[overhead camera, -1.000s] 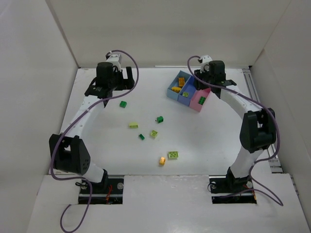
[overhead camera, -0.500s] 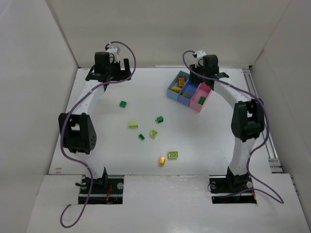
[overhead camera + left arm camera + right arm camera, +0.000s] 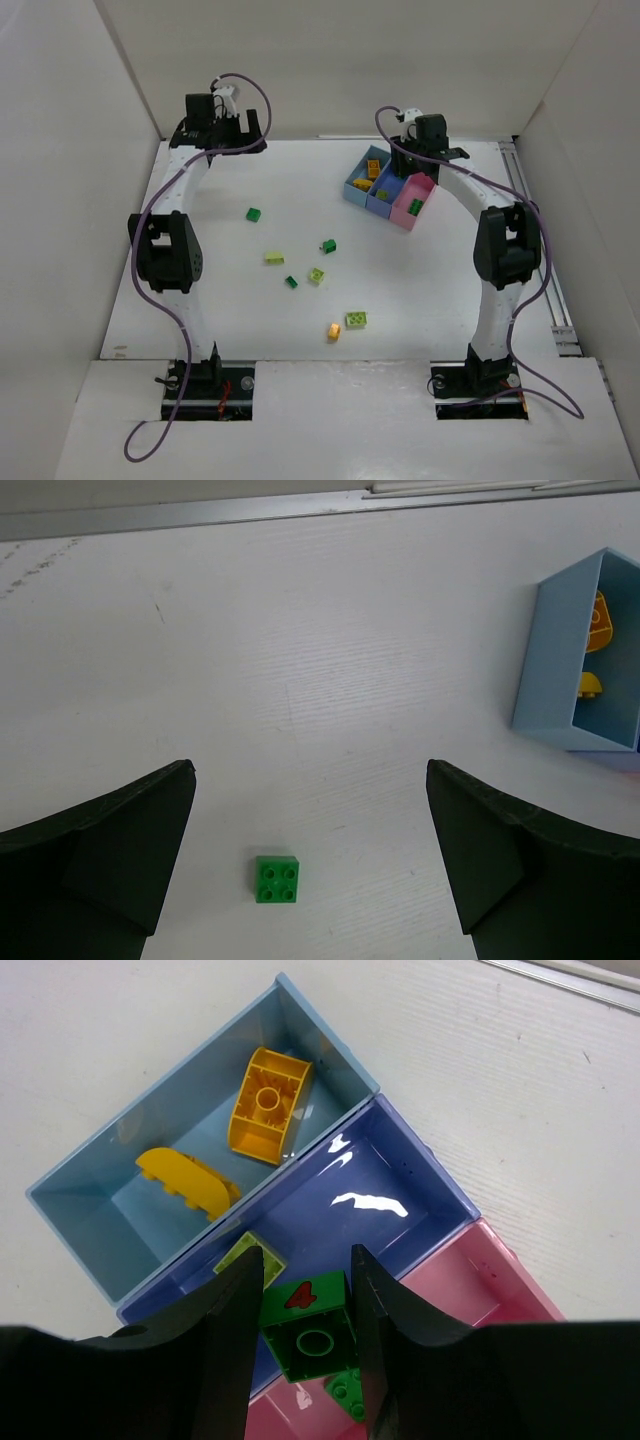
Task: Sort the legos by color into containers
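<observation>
Right wrist view: three bins joined in a row on the white table [image 3: 120,1020]. In the light blue bin [image 3: 90,1210], two yellow-orange bricks [image 3: 268,1105], one arched and lying flat, the other curved and tipped against the wall. In the darker blue bin [image 3: 400,1180], a single lime brick [image 3: 247,1257] at the near end, partly hidden behind a finger. In the pink bin [image 3: 460,1280], a dark green brick [image 3: 345,1392], only just showing at the bottom.

Right gripper [image 3: 306,1270] clamped on a held green brick [image 3: 310,1335] with a red mark on it, hanging over the wall shared by the darker blue and pink bins.

Seen from the top external view, seven loose bricks [image 3: 316,275] scattered mid-table, well apart from the bins: three dark green, three lime, one orange.

Left gripper [image 3: 308,770] spread wide and gripping nothing, high above the back of the table, a lone green brick [image 3: 276,879] lying flat on the table nearer the front, untouched. At the right edge of that view, a corner of the light blue bin.
</observation>
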Robot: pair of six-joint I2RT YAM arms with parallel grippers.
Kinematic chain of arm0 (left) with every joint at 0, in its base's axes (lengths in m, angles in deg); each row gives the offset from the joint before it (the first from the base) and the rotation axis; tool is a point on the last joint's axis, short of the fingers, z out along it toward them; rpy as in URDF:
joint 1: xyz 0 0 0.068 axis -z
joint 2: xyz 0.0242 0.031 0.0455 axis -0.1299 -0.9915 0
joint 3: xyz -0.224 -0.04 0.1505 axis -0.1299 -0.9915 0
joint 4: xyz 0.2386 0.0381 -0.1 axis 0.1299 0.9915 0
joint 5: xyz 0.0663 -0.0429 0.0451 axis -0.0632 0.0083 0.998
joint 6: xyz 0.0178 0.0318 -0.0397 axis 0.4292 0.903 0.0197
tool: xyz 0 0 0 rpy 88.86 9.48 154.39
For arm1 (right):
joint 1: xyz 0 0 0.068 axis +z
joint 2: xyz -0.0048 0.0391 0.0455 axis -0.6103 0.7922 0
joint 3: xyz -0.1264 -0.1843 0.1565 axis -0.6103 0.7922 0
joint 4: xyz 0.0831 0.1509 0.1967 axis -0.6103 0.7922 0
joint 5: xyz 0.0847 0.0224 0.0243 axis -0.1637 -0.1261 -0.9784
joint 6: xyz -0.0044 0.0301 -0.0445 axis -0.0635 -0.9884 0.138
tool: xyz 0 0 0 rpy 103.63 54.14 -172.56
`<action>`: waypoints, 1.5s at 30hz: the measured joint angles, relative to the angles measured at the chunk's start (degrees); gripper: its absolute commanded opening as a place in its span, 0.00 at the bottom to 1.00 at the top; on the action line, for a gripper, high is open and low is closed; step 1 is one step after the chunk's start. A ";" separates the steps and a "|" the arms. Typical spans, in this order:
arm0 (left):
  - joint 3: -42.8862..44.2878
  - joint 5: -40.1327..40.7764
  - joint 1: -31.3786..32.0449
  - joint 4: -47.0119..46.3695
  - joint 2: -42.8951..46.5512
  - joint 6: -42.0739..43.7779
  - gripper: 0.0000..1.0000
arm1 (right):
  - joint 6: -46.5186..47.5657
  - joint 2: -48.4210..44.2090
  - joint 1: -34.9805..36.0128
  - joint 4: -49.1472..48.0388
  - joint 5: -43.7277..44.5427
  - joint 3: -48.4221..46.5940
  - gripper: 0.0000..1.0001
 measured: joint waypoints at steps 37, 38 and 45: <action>13.84 0.35 -2.40 0.57 -9.20 -2.32 1.00 | -6.16 0.26 -5.92 5.66 4.85 -0.02 0.67; 13.79 0.46 -2.40 0.79 -9.20 -2.32 1.00 | -6.01 0.26 -5.92 5.64 4.85 -0.02 0.67; 2.93 1.31 -2.08 0.52 -3.61 -2.45 1.00 | -3.63 -2.58 -4.81 3.61 5.33 3.58 0.70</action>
